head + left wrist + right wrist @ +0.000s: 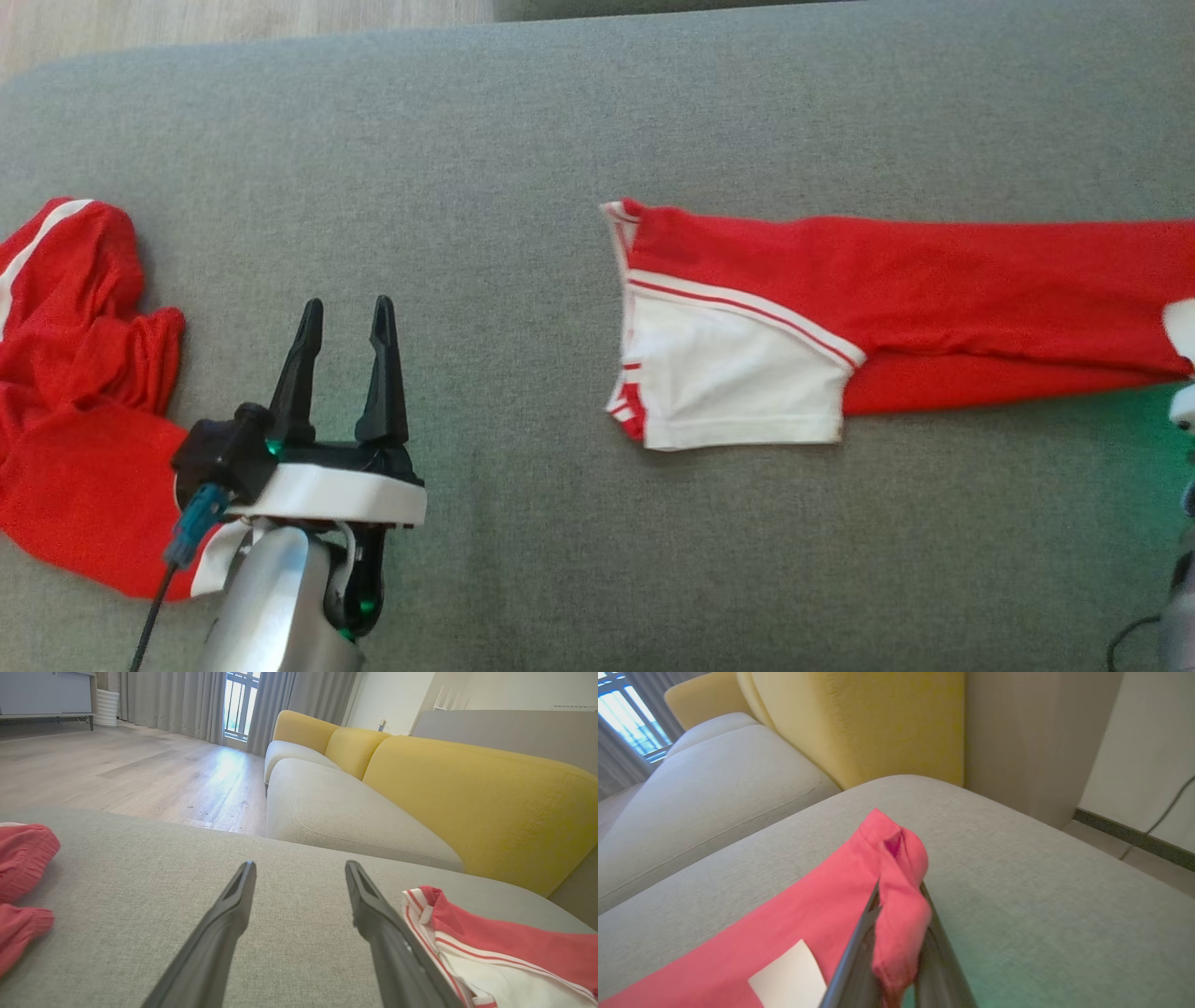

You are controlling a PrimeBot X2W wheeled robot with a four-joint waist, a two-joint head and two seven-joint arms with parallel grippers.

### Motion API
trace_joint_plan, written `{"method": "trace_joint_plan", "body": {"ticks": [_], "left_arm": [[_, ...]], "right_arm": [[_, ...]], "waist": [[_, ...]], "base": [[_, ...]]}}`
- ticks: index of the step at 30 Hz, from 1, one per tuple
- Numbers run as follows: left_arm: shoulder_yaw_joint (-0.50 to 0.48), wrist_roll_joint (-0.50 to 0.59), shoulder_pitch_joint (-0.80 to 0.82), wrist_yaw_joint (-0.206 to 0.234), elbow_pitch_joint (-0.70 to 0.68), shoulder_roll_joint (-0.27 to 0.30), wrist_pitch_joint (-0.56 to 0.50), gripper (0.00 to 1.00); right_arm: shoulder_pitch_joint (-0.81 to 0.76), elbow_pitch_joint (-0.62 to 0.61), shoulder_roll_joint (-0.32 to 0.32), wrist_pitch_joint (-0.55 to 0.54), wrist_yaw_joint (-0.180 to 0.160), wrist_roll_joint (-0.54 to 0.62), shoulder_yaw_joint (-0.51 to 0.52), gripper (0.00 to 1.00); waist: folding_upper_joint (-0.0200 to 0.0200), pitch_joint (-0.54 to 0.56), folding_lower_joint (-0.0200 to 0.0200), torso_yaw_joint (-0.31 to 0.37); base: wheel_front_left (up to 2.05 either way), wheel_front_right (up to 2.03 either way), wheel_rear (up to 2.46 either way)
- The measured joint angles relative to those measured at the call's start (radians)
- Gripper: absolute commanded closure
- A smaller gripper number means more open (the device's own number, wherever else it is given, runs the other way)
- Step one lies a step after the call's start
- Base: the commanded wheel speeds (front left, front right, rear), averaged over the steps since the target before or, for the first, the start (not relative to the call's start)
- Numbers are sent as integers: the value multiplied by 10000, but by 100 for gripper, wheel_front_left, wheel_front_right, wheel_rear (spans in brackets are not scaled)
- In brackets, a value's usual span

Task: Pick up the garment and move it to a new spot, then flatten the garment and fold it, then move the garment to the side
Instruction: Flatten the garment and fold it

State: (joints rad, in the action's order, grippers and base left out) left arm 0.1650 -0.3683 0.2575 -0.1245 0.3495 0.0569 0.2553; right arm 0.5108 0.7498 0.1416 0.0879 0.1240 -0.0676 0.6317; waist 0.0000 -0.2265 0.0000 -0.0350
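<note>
Grippers: right gripper [900, 889] is clamped tight on a bunched fold of the red garment [934, 271], with cloth pinched between the two fingers and spilling over their tips. It holds the garment's right end, low over the grey cushion [467, 140]. A white patch [789, 975] lies on the fabric just left of the fingers.

Left gripper [347, 310] is spread wide with nothing between the fingers. Its pale forearm comes up from the near edge and the fingers point away, low over the cushion. It sits between the two heaps of cloth, touching neither.

The garment lies stretched flat with its long axis running left to right. The collar end and white sleeve [728, 373] point left, and the red body runs off to the right.

Second red garment [75, 420] is crumpled at the cushion's left edge, well apart from the first.

Yellow-backed sofa [467, 793] stands beyond the far edge, and a wood floor [117, 765] lies further left.
</note>
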Motion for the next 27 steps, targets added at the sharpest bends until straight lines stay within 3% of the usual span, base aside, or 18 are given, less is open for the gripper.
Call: {"method": "trace_joint_plan", "body": {"ticks": [3,6,10,20,27], "left_arm": [[-10,0,-8,-2,13,0,0,0],[-23,0,-43,-4,48,2,0,0],[-25,0,-242,-4,59,0,0,0],[-77,-31,-605,-77,98,2,0,0],[-54,-140,-781,-77,203,0,-2,0]], "right_arm": [[-69,-276,17,4,0,155,347,100],[-78,-631,-234,-8,0,163,8,100],[-226,-1482,-627,-303,0,-146,-1471,100],[-1398,-3670,-857,-1367,0,-1417,-4546,100],[-1592,-4079,-857,-1674,0,-2909,-7166,100]], "waist": [[0,74,0,4],[0,175,0,27],[0,456,0,43],[0,1089,-1,-135],[0,1243,-1,-443]], "base": [[0,0,0],[0,0,0],[0,0,0],[0,0,0],[0,0,0]]}}
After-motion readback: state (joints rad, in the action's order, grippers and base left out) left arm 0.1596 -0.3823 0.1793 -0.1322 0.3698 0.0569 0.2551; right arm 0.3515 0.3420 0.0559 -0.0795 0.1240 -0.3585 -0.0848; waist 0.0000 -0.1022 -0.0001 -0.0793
